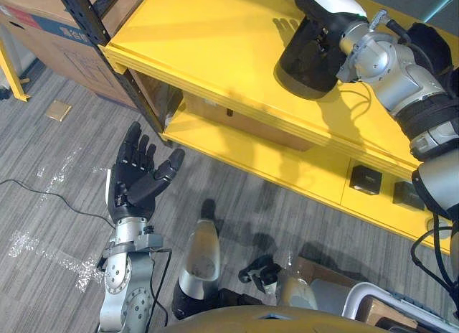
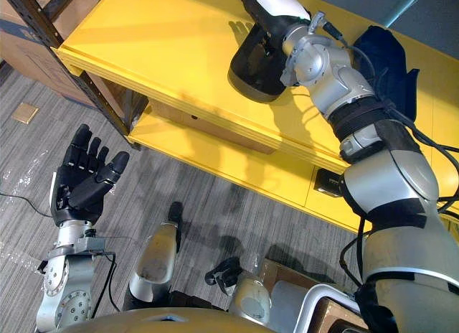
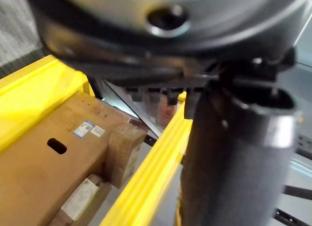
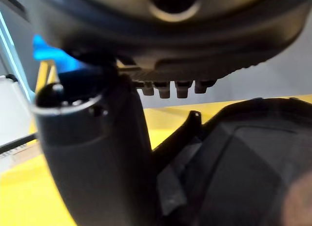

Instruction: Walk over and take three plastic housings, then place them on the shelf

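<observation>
Standing on the top level of the yellow shelf [image 1: 201, 39], 1 black plastic housing [image 1: 308, 64] has the right hand [image 1: 324, 10] at its upper rim. The left hand [image 2: 82, 179] is spread open, empty, above the floor [image 2: 215, 193]. Its wrist view faces a cardboard box [image 3: 58, 153]. In the right wrist view I cannot tell the grip.

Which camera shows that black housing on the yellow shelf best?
The left eye view: whole housing on the shelf, right hand at its top. Right eye view matches. Right wrist view: a dark close-up. Left wrist view faces a cardboard box.
</observation>
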`<state>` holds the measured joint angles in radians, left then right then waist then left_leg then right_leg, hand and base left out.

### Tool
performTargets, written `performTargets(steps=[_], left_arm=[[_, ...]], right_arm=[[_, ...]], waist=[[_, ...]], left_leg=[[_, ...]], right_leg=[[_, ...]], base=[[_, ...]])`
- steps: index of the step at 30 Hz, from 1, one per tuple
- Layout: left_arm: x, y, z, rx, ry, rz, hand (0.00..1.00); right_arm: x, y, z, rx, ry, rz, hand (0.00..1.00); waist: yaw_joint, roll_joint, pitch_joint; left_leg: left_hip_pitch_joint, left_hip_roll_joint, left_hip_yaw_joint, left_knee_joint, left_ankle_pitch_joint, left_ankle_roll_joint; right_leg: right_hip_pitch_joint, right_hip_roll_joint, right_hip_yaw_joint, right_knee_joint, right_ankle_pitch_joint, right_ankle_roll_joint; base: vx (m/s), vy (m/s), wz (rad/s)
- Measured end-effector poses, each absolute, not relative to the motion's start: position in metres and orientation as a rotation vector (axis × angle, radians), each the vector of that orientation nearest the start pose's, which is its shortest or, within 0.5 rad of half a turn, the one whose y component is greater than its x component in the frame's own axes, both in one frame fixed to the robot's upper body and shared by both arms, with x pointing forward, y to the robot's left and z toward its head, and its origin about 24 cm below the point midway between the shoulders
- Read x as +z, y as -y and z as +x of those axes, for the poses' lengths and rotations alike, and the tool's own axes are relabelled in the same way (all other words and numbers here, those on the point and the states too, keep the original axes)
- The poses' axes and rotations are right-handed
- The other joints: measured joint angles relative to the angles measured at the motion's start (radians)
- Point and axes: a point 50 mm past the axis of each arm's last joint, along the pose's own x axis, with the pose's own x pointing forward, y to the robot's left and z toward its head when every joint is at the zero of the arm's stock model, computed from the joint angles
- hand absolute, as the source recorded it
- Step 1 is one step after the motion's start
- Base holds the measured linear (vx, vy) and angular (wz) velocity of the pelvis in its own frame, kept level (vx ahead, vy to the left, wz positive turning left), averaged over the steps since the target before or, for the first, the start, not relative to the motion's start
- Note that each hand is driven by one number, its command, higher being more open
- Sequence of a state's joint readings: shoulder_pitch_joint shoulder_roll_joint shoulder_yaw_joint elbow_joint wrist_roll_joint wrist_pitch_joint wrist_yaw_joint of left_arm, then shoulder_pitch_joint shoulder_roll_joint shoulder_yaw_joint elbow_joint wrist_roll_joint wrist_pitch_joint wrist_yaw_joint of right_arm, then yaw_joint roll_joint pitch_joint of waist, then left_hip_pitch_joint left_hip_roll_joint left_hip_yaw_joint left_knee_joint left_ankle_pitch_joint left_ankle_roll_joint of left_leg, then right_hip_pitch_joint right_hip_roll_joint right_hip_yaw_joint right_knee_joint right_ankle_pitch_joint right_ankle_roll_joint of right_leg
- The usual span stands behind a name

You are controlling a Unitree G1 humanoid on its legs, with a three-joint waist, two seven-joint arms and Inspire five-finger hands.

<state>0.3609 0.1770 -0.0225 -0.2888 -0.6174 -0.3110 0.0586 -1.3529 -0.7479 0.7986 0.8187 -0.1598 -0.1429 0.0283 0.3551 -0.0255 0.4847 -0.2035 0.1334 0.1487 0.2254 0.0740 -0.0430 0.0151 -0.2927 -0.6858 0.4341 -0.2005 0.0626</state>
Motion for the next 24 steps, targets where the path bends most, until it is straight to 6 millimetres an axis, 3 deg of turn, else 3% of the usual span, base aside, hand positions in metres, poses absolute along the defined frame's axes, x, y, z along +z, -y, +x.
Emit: performTargets(steps=[8,13,15,17,20,24], left_arm=[[0.054,-0.204,0.178,0.183,0.209,-0.432,1.0],[0.053,-0.203,0.177,0.182,0.208,-0.438,1.0],[0.053,-0.197,0.177,0.162,0.201,-0.447,1.0],[0.05,-0.194,0.176,0.15,0.187,-0.454,1.0],[0.047,-0.189,0.172,0.131,0.166,-0.459,1.0],[0.059,-0.185,0.169,0.081,0.22,-0.461,1.0]], right_arm=[[0.315,0.173,0.396,-0.097,0.664,-1.429,1.0],[0.364,0.171,0.367,-0.326,0.961,-1.412,1.0],[0.391,0.168,0.347,-0.431,1.11,-1.354,1.0],[0.404,0.16,0.334,-0.472,1.203,-1.329,1.0],[0.401,0.147,0.325,-0.475,1.271,-1.414,1.0],[0.363,0.149,0.331,-0.407,1.18,-1.422,1.0]], waist=[[-0.001,-0.002,0.001],[-0.009,-0.002,0.001],[-0.024,-0.003,-0.001],[-0.034,-0.004,-0.013],[-0.06,-0.005,-0.071],[-0.079,-0.005,-0.153]], left_leg=[[-0.03,0.001,-0.008,0.019,0.002,0.003],[-0.004,0.015,0.008,0.019,-0.003,0.002],[0.026,0.013,0.018,0.004,-0.005,0.001],[0.05,0.009,0.038,-0.016,-0.005,0.0],[0.082,-0.004,0.059,-0.076,0.01,0.002],[0.131,-0.02,0.075,-0.129,0.016,0.003]], right_leg=[[-0.017,0.001,-0.004,-0.002,0.004,0.004],[0.01,0.016,0.006,-0.039,0.019,0.012],[0.035,0.019,0.009,-0.057,0.023,0.015],[0.044,0.022,0.022,-0.074,0.029,0.016],[0.05,0.031,0.033,-0.113,0.048,0.024],[0.086,0.032,0.034,-0.162,0.065,0.041]], base=[[0.0,0.012,0.02],[0.01,0.007,-0.1],[0.01,0.008,-0.11],[0.01,0.022,-0.22],[0.05,0.011,-0.17],[0.1,0.004,-0.04]])
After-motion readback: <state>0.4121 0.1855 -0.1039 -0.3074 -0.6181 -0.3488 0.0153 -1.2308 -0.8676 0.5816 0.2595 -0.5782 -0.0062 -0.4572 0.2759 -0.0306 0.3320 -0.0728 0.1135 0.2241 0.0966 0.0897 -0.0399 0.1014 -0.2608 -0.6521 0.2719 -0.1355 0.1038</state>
